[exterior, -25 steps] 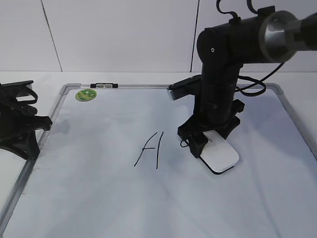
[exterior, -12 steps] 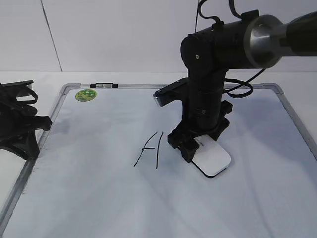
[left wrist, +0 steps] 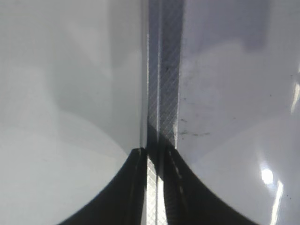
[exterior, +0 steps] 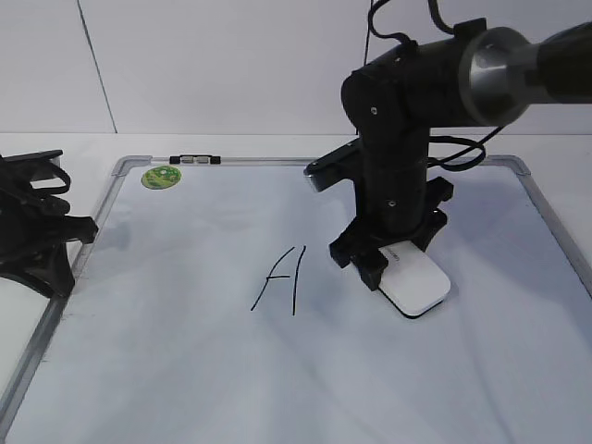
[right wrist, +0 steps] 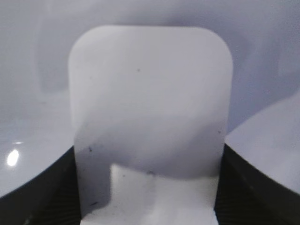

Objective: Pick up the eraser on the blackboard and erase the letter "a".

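Observation:
The white eraser lies flat on the blackboard, to the right of a capital "A". My right gripper is shut on the eraser's rear end and presses it on the board. In the right wrist view the eraser fills the space between the two fingers. No lowercase "a" shows in any view. My left gripper rests at the board's left edge. In the left wrist view its fingers are together over the silver frame.
A round green magnet and a small black clip sit at the board's far left top edge. The board's silver frame runs along the right side. A white wall stands behind the table.
My right gripper slid the eraser left toward the capital "A", then back to the right. The left arm has not moved.

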### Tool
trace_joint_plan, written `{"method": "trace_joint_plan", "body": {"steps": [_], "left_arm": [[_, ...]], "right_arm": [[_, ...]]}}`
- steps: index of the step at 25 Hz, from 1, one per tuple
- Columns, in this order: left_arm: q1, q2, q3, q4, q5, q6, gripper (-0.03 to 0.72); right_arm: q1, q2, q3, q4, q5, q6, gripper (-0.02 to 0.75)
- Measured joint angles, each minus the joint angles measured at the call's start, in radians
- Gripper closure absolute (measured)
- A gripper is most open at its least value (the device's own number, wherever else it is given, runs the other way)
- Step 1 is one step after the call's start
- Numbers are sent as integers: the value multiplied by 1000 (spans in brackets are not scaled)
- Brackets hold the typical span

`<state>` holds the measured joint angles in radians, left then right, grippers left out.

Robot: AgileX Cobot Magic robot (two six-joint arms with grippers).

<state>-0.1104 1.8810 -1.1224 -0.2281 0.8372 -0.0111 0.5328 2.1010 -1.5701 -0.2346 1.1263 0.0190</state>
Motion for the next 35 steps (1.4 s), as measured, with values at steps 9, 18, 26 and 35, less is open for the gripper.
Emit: {"method": "trace_joint_plan", "body": {"steps": [9, 18, 26, 35], "left_arm": [[0, 0, 0, 4, 0, 0, 594], [0, 0, 0, 11, 0, 0, 594], [0, 0, 0, 14, 0, 0, 594], [0, 0, 0, 16, -6, 0, 594]], "right_arm": [[-44, 2, -4, 9, 9, 4, 203], [-55, -106, 3, 121, -9, 52, 203], [-128, -163, 3, 135, 53, 144, 203], [-352, -213, 5, 129, 91, 118, 203]]}}
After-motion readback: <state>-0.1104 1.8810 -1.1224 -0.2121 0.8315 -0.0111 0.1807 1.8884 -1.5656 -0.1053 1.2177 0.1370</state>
